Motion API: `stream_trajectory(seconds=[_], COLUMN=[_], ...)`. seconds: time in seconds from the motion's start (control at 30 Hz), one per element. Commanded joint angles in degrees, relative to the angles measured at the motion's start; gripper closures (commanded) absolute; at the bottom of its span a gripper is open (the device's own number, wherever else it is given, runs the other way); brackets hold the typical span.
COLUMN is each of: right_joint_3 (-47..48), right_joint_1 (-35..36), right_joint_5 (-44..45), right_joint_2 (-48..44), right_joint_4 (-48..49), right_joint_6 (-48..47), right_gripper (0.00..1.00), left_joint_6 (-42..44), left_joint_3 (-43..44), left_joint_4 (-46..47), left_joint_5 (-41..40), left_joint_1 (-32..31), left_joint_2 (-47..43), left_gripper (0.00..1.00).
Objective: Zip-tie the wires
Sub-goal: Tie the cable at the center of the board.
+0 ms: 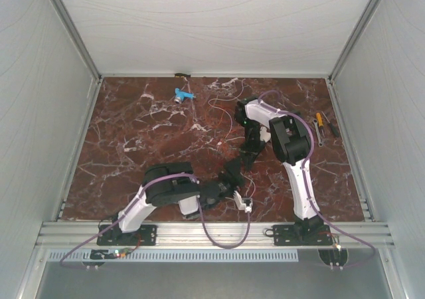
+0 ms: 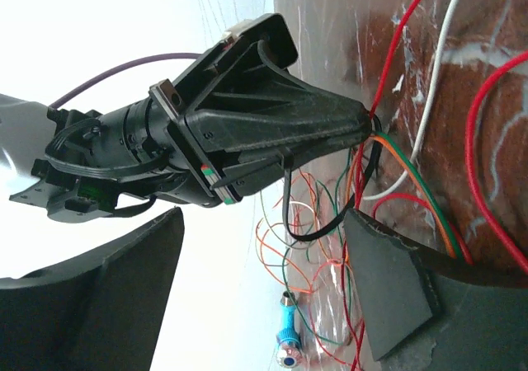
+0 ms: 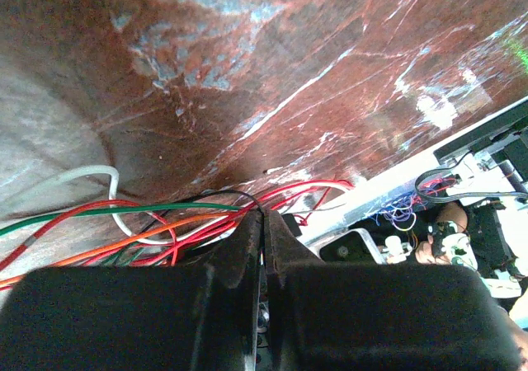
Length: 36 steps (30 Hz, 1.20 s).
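Two arms reach inward over the red marble counter (image 1: 133, 139) in the top view. The left pincer (image 1: 231, 174) and the right pincer (image 1: 249, 154) sit close together near the middle of the counter. The wires (image 1: 222, 116) lie in loose curls on the counter, from just beyond the right pincer toward the far edge. A small blue-and-white piece (image 1: 182, 94) lies apart from them near the far edge. Some hand tools (image 1: 321, 127) lie at the right edge. The state of either pincer cannot be read from this height.

Left wrist view: the left pincer's own fingers (image 2: 388, 288) stand wide apart with nothing gripped between them. Red, orange and green strands run past the inner edge of one finger. Ahead, the right pincer comes to a closed point where red, white, orange, green and black strands converge. The blue-and-white piece lies on the counter beyond, among thin curls of wire.

Right wrist view: the right pincer's fingers (image 3: 247, 247) are pressed together, clamped on the wires. The red, orange, green, white and black strands fan out to the left from its tip, close above the counter.
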Motion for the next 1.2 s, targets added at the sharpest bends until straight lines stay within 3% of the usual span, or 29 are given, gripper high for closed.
stream_trajectory(seconds=[0.0,0.23,0.4,0.67,0.77,0.9,1.03,1.17], right_joint_3=[-0.1,0.4,0.8,0.3,-0.4,-1.0,-1.6,-2.3], right_joint_1=[-0.4,-1.0,-1.0,-0.3,0.4,2.0,3.3,3.7], right_joint_5=[1.6,1.2,1.4,4.5,3.9,2.8,1.5,0.9], right_joint_2=[-1.2,-1.4,-2.4,-5.4,-6.8,-7.7,-6.9,-6.3], right_joint_4=[-0.3,-0.3,-0.3,-0.3,-0.3,-0.3,-0.4,-0.3], right_joint_6=[0.4,0.0,-0.2,0.0,0.4,1.9,3.2,4.4], right_gripper=[1.00,1.00,1.00,1.00,1.00,1.00,1.00,1.00], left_joint_6=[-4.3,-14.4,-21.6,-57.1,-74.3,-93.9,-103.5,-105.8], left_joint_3=[-2.2,-5.8,-9.5,-8.2,-5.1,-5.3,-2.3,2.3], left_joint_4=[13.3,12.1,4.0,-37.9,-54.3,-60.4,-67.6,-73.3], left_joint_5=[0.9,-2.1,-2.6,1.8,4.7,14.3,19.7,22.7], left_joint_1=[-0.8,-2.6,-4.3,-3.5,-1.7,4.1,8.3,9.4], left_joint_2=[-1.7,-8.4,-17.5,-45.2,-52.5,-60.9,-62.1,-59.0], left_gripper=[0.18,0.02,0.01,0.01,0.04,0.13,0.24,0.30])
